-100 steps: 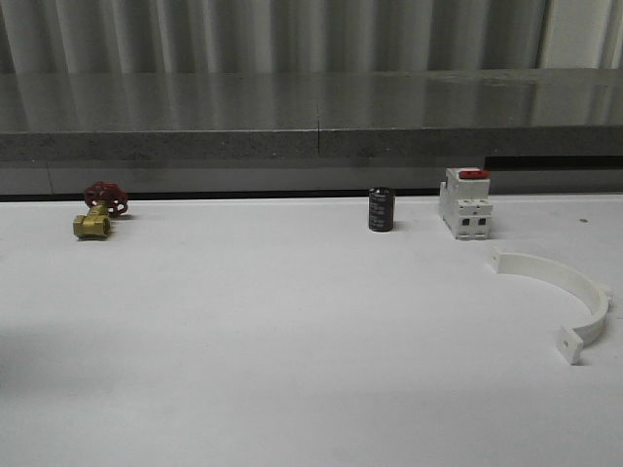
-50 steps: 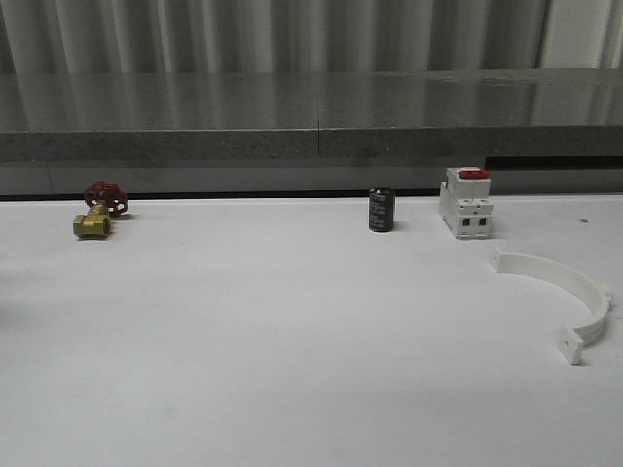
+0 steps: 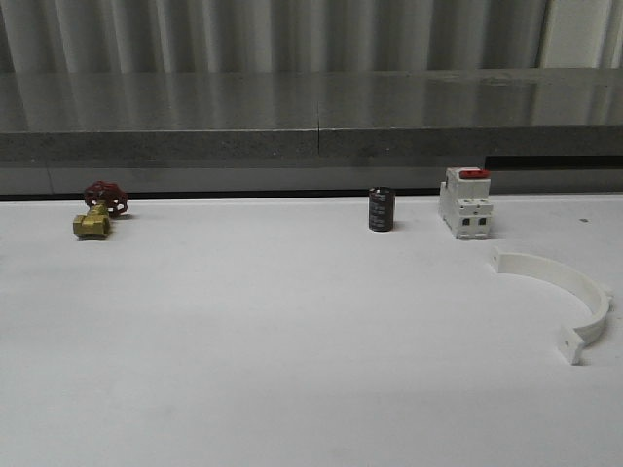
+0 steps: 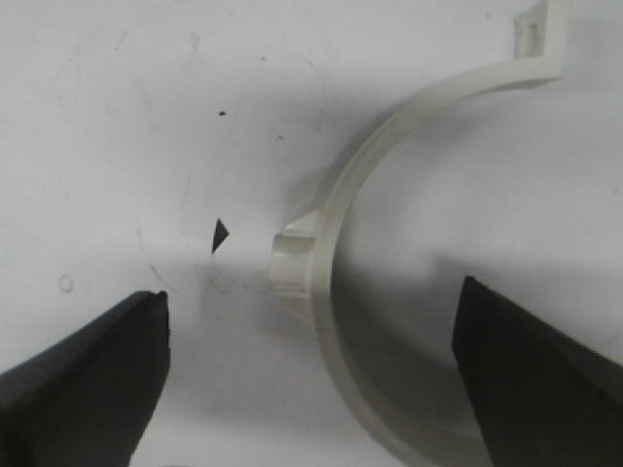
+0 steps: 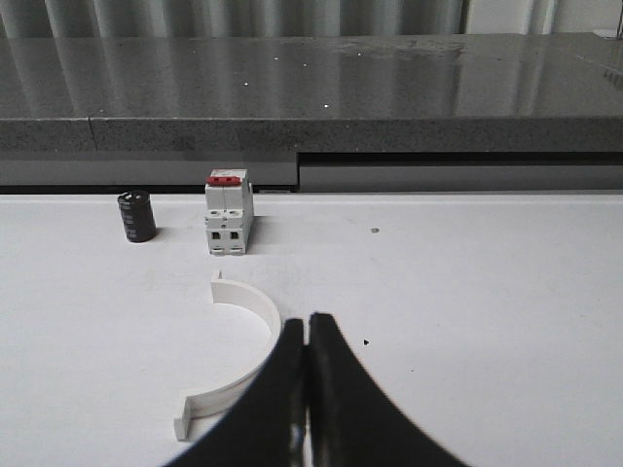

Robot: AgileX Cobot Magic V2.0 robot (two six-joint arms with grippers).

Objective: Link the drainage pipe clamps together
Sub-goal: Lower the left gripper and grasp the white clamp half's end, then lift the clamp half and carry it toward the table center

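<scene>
One white drainage pipe clamp (image 3: pixel 574 289) lies flat on the table at the right, its open side toward the left. The right wrist view has this half-ring (image 5: pixel 256 304) just beside my right gripper (image 5: pixel 308 323), which is shut with nothing between its fingers. A second drainage pipe clamp (image 4: pixel 336 219) with a small side lug lies under my left gripper (image 4: pixel 311 326). That gripper is open, and the clamp's arc runs between the two dark fingers without touching either. One holed end tab of this clamp is in sight; the other end is cut off by the frame.
A white block with a red top (image 3: pixel 464 202) and a small black cylinder (image 3: pixel 381 209) stand at the back of the table right of centre. A brass valve with a red handwheel (image 3: pixel 97 210) sits at the back left. A grey ledge (image 3: pixel 311 117) runs behind the table.
A faint shadow at the table's left edge has faded. The clamp at the right and the other objects have not moved.
</scene>
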